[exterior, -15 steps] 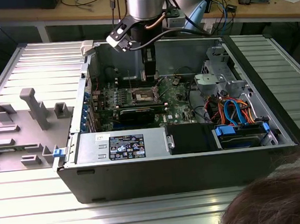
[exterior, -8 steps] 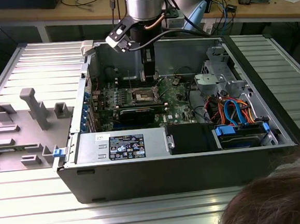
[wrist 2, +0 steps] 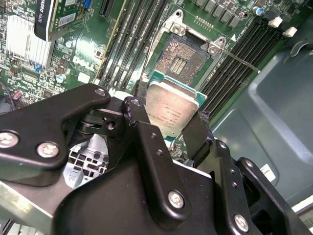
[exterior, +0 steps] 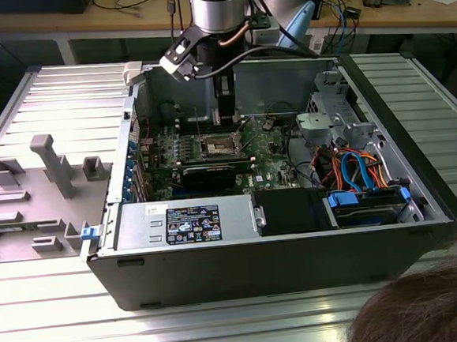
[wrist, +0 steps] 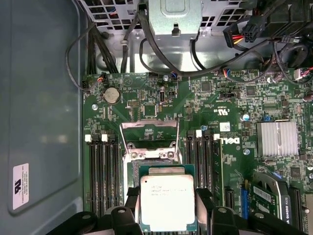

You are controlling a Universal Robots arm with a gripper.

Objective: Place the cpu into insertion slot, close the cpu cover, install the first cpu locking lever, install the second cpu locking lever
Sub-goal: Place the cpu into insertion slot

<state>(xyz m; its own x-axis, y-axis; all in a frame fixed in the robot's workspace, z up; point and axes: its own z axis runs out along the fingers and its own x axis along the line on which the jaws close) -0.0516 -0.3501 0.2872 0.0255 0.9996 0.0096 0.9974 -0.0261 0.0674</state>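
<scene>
Grips the cpu (wrist 2: 171, 110) in the claw (wrist 2: 166, 118), with the black fingers (wrist 2: 133, 115) pressed in on two opposite edges of the chip and its grey metal top turned toward both wrist views. Holds it just over the insertion slot (wrist 2: 183, 56), close but apart, a little off to one side of the dark centre. Leaves that centre bare, ringed by its shiny rim on the green circuit board (wrist: 210, 98), between the two banks of long memory slots (wrist: 102, 171). Finds the cpu cover (wrist: 149, 132) swung up and open at one edge of the slot, and a thin wire lever (wrist 2: 239, 61) standing free just beside the slot, seemingly unlatched. Cannot tell where the second lever stands. Reaches, in the exterior view, straight down into the open computer case (exterior: 259, 263) lying on the ribbed metal surface (exterior: 224, 322), right above the slot. Counts, by this look, none of the four steps as finished: seating the chip under way, closing the cover not yet done, latching either lever not yet done.
</scene>
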